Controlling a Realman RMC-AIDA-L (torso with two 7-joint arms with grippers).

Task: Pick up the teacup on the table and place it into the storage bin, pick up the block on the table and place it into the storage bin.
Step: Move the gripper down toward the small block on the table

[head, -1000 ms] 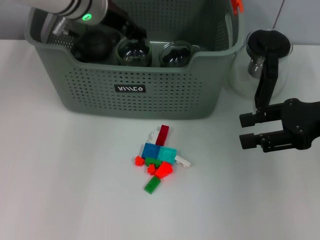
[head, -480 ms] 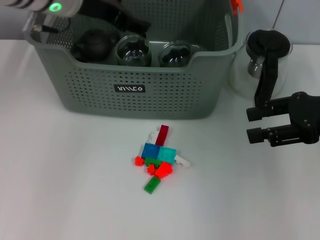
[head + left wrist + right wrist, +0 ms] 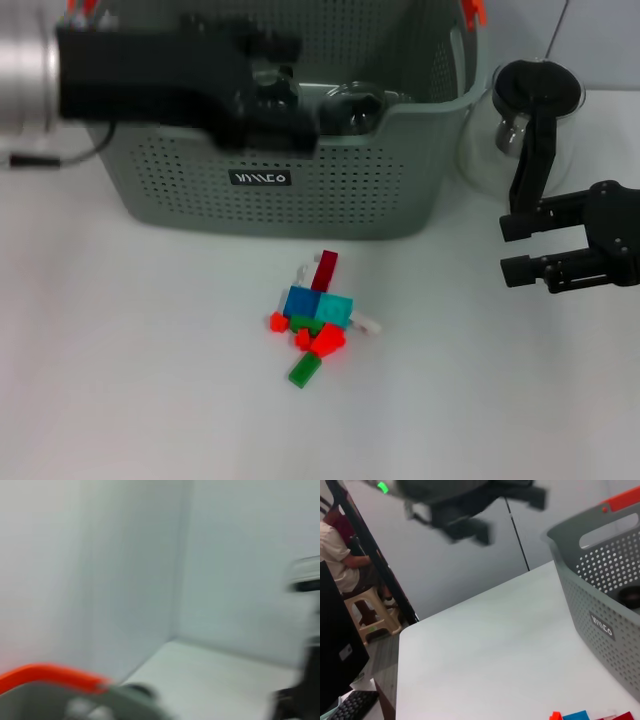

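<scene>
The little pile of blocks [image 3: 315,325] is lying on the table [image 3: 130,380] just in front of the storage bin [image 3: 330,200], waiting to be picked up. Off to the bin's right side, the right gripper [image 3: 512,250] is hovering with its fingers spread apart and nothing in them, maybe getting ready for a block. The left gripper [image 3: 265,110] is hanging over the bin's front rim, where glass teacups [image 3: 352,108] are sitting inside; its fingers are spread wide apart.

Teacups [image 3: 352,108] inside storage bin [image 3: 300,195] — blocks [image 3: 316,318] heaped before it.
</scene>
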